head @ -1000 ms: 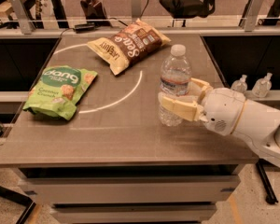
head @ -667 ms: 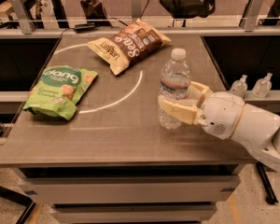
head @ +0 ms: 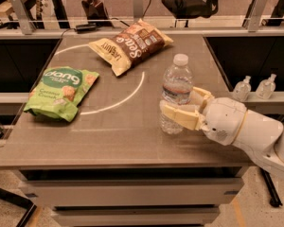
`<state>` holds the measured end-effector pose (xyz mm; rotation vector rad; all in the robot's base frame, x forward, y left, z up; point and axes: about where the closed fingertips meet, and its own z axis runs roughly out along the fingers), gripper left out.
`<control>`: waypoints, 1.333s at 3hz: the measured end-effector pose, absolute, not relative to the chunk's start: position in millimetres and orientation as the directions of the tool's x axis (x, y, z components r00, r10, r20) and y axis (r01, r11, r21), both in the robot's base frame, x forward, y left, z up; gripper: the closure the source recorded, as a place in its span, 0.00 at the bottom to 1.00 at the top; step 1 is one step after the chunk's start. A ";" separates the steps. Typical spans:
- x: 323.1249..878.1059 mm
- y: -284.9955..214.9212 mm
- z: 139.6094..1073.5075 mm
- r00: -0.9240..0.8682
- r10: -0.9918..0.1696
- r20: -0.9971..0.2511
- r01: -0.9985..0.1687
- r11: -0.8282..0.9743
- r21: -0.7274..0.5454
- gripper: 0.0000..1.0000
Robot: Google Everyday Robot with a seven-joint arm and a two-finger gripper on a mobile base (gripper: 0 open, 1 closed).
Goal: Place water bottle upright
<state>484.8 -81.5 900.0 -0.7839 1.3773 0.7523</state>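
Water bottle (head: pixel 176 96): stands upright on the wooden table (head: pixel 109 141), toward its right side, base flat on the top, white cap uppermost. Clear and ribbed, with a pale label round the middle. Sits just right of the white curved line (head: pixel 128 96) painted on the tabletop, well apart from both snack bags.

Gripper (head: pixel 181 107): reaches in from the right at the level of the bottle's lower half. Jaws opening around the water bottle, one cream finger (head: pixel 177 115) crossing in front of it below the label, the other passing behind it on the far side. Joined to a rounded white arm (head: pixel 246 131) that runs off toward the lower right corner.

Green Dang bag (head: pixel 60 91): lies flat near the left edge of the table, face up.

Brown chip bag (head: pixel 131 44): lies at the back of the table, angled, with its pale end toward the left.

Two small clear bottles (head: pixel 242 89) (head: pixel 266 86): stand upright side by side on a ledge beyond the table's right edge, behind the arm.
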 end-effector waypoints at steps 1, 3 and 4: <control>484.4 -82.1 896.8 0.050 0.006 -0.999 -0.837 0.546 -0.039 0.59; 485.1 -83.9 894.3 0.046 -0.005 -0.999 -0.837 0.545 -0.041 0.13; 488.9 -86.2 900.3 0.045 -0.030 -0.999 -0.854 0.518 -0.054 0.00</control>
